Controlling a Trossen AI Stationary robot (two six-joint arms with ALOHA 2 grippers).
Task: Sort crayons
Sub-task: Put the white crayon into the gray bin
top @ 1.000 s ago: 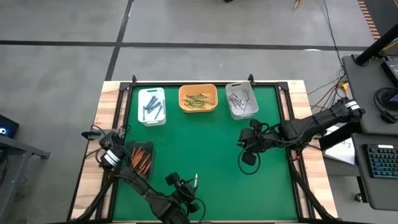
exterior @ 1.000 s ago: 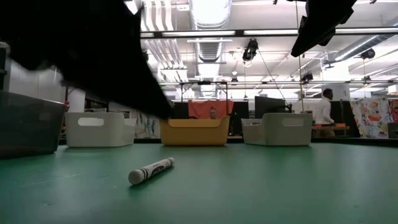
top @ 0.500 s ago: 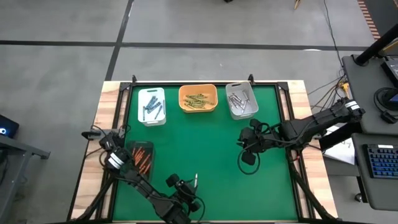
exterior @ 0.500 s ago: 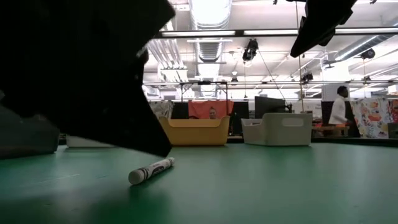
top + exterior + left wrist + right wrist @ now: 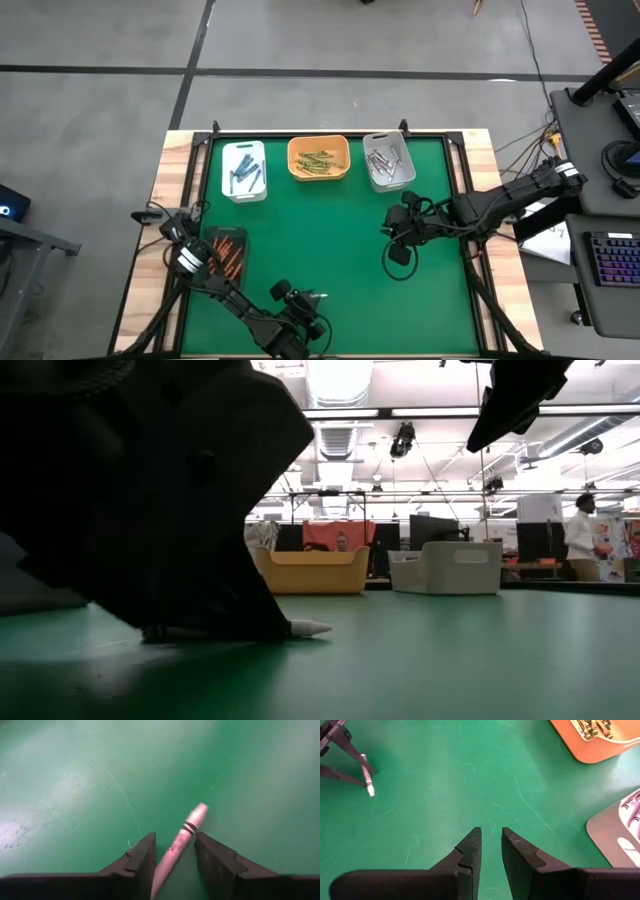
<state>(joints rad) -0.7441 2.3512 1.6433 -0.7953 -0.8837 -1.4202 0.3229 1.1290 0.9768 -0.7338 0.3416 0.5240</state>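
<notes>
- The left gripper (image 5: 308,297) is low over the near edge of the green tabletop (image 5: 330,240), close to the middle of that edge, with its arm reaching in from the left edge.
- In the left wrist view its two dark fingers (image 5: 140,861) stand apart, one on each side of a whitish crayon (image 5: 178,846) — the jaws are spread around the stick. Whether the pads touch it cannot be told.
- This crayon lies flat on the tabletop; its tip pokes out past the fingertips, and it carries two dark bands near that end.
- In the low view the left arm fills the near left as a dark mass, and only the crayon's pale tip shows beyond it on the green surface.
- The right gripper (image 5: 397,238) hangs over the right half of the tabletop, near the grey tray, its arm coming in from the right edge. Its jaws are slightly parted with nothing between them, seen in the right wrist view above bare green.
- Three trays stand in a row along the far edge: a white tray (image 5: 244,171) holding dark blue-grey crayons, an orange tray (image 5: 318,158) holding yellow-olive crayons, and a grey tray (image 5: 388,161) holding grey-white crayons.
- A fourth, dark tray (image 5: 226,254) sits at the left edge — it holds red-orange crayons and lies just beside the left arm.
- A person (image 5: 581,538) stands far back in the room beyond the tabletop, at the right of the low view.
</notes>
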